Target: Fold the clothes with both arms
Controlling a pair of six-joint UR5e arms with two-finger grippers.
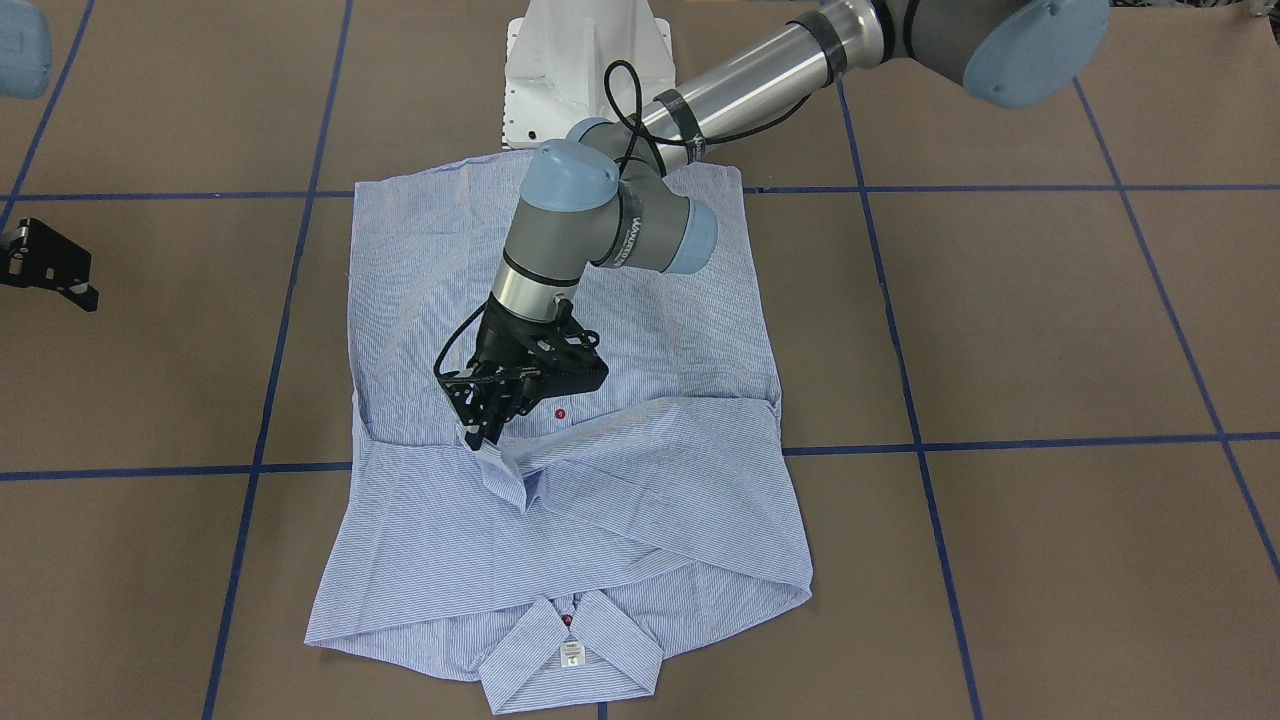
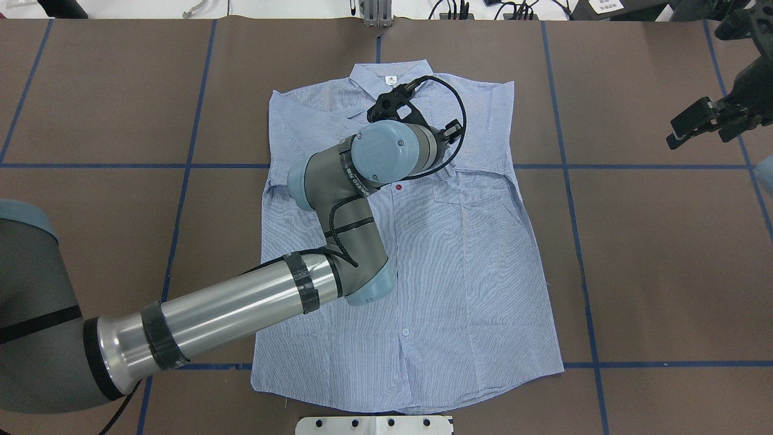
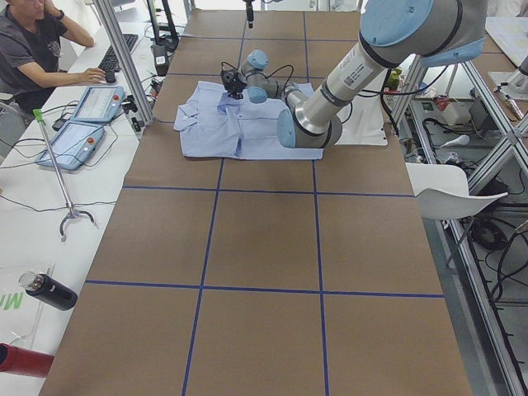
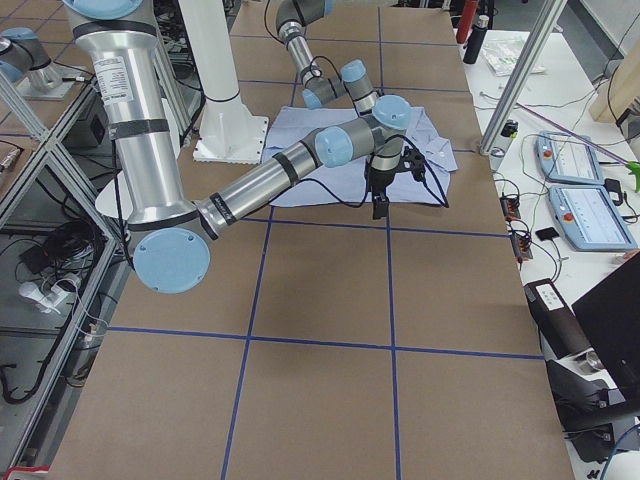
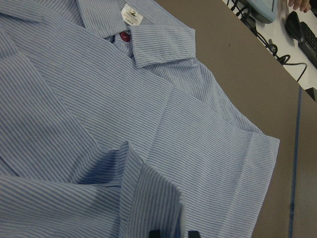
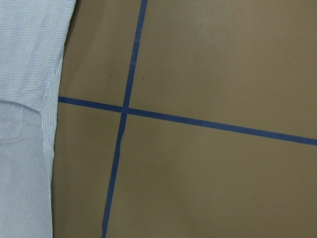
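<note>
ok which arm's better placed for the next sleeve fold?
Left. The left gripper is down at the shirt's folded sleeve; the right gripper hangs off to the side over bare table.

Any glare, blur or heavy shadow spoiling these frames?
Overhead exterior: bright highlight on the left arm's silver tube, shirt evenly lit. Left wrist: stripes sharp, soft shadow beside the sleeve fold. Right wrist: blue tape crisp, no glare.
</note>
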